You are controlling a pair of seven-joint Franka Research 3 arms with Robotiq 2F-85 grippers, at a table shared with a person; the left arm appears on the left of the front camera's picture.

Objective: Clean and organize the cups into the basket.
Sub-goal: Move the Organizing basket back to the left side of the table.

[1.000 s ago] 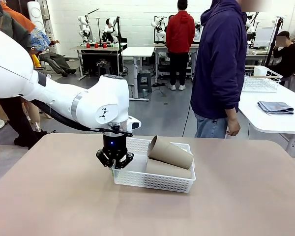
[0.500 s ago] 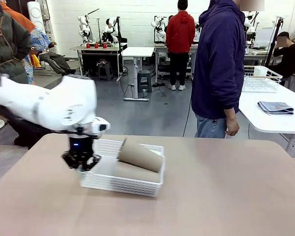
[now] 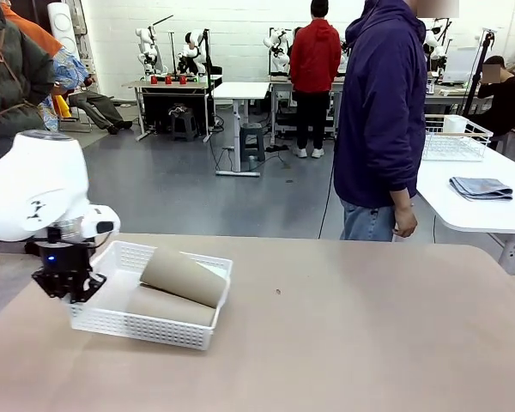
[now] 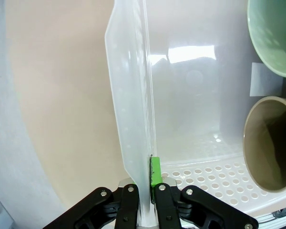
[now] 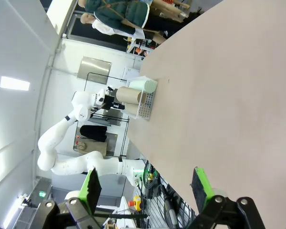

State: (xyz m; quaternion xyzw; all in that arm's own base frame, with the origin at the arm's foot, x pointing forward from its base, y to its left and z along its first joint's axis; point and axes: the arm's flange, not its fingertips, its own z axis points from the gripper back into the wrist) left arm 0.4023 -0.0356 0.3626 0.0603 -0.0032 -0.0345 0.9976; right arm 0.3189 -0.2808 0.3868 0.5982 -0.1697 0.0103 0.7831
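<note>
The white mesh basket (image 3: 137, 324) sits at the table's left. Two tan cups lie on their sides in it, one (image 3: 183, 276) resting on the other (image 3: 167, 305). My left gripper (image 3: 67, 287) is shut on the basket's left rim. In the left wrist view the left gripper (image 4: 143, 195) pinches the basket's side wall (image 4: 128, 95), a green pad (image 4: 155, 171) pressed to the inside. Two cup mouths face this camera, one tan (image 4: 269, 143) and one pale green inside (image 4: 276, 33). My right gripper (image 5: 147, 186) hangs open above bare table, far from the basket (image 5: 148, 106).
A person in a purple hoodie (image 3: 382, 120) stands at the far edge, hands down. A white table at the right carries a wire rack (image 3: 457, 137) and a folded cloth (image 3: 481, 187). Bare tabletop (image 3: 369, 326) stretches from the middle to the right.
My left gripper has dragged the basket, cups inside, from the table's middle to its left side. The grip on the rim has held.
</note>
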